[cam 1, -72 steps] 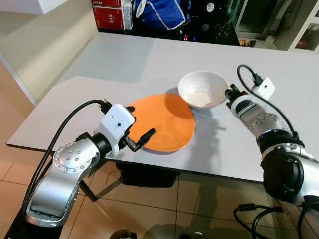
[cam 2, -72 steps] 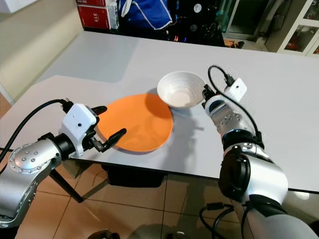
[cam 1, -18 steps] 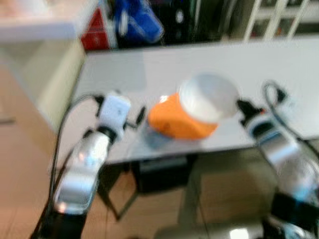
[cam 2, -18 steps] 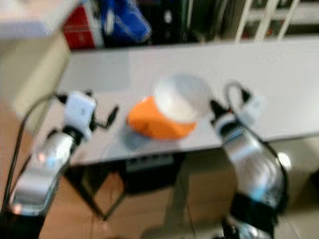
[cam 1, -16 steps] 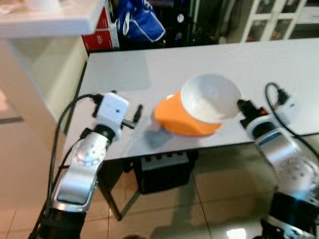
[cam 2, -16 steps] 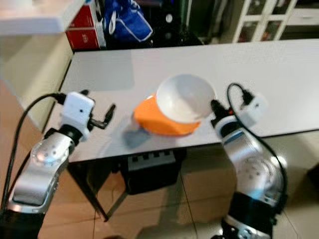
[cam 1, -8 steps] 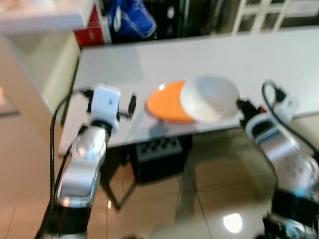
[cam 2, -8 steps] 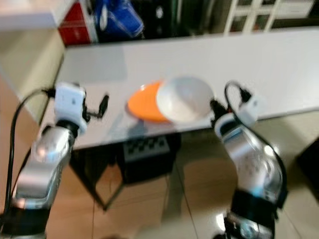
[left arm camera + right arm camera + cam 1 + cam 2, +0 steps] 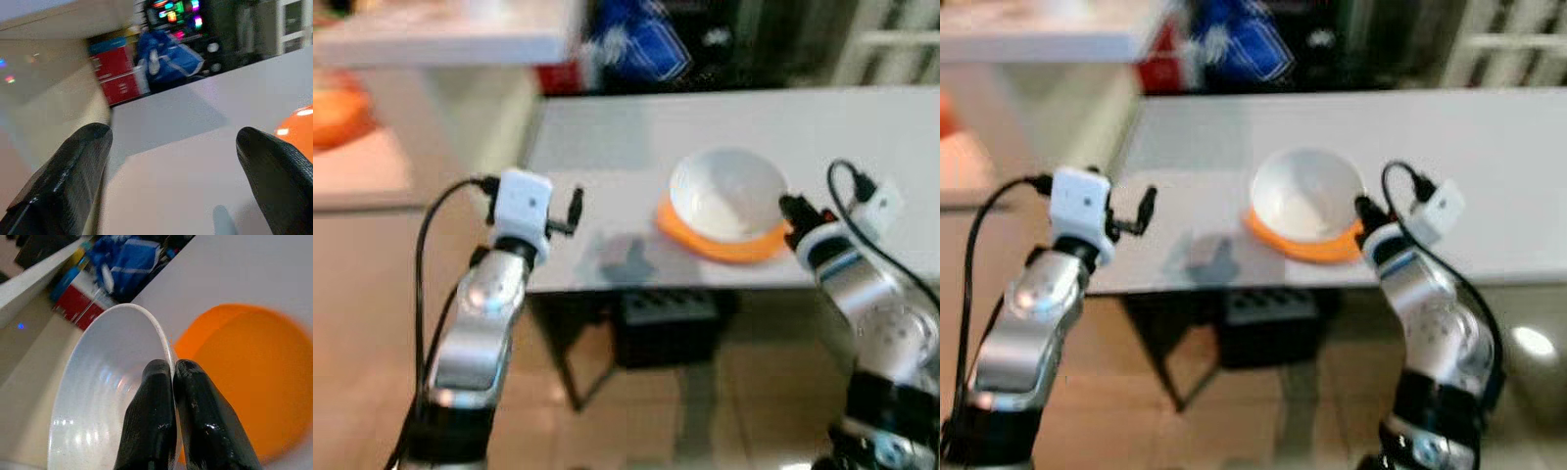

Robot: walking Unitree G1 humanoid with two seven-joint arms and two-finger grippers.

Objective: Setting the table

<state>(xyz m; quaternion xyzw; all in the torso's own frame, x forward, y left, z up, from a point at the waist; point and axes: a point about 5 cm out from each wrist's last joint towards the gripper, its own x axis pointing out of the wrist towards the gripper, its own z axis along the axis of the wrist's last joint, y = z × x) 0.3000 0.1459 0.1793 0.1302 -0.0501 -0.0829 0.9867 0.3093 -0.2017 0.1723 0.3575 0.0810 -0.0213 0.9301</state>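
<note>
A white bowl (image 9: 724, 191) sits over the orange plate (image 9: 724, 245) near the front edge of the grey table (image 9: 607, 137); I cannot tell whether they touch. My right gripper (image 9: 787, 208) is shut on the bowl's right rim. In the right wrist view its fingers (image 9: 156, 382) pinch the bowl's rim (image 9: 164, 340), one inside and one outside, with the plate (image 9: 239, 377) beneath. My left gripper (image 9: 576, 206) hovers open over the table's left front part, well left of the plate. In the left wrist view its fingertips (image 9: 73, 161) stand wide apart, the plate's edge (image 9: 296, 128) beside one.
A blue bag (image 9: 636, 49) and red boxes (image 9: 117, 76) stand behind the table. A black box (image 9: 666, 328) sits on the tiled floor under it. A white counter (image 9: 440, 39) lies at the far left, a white cabinet (image 9: 891, 44) at the back right.
The camera has pulled back and shifted. The bowl, earlier beside the plate, is now over it in my right gripper. My left gripper has moved away from the plate's edge to the left.
</note>
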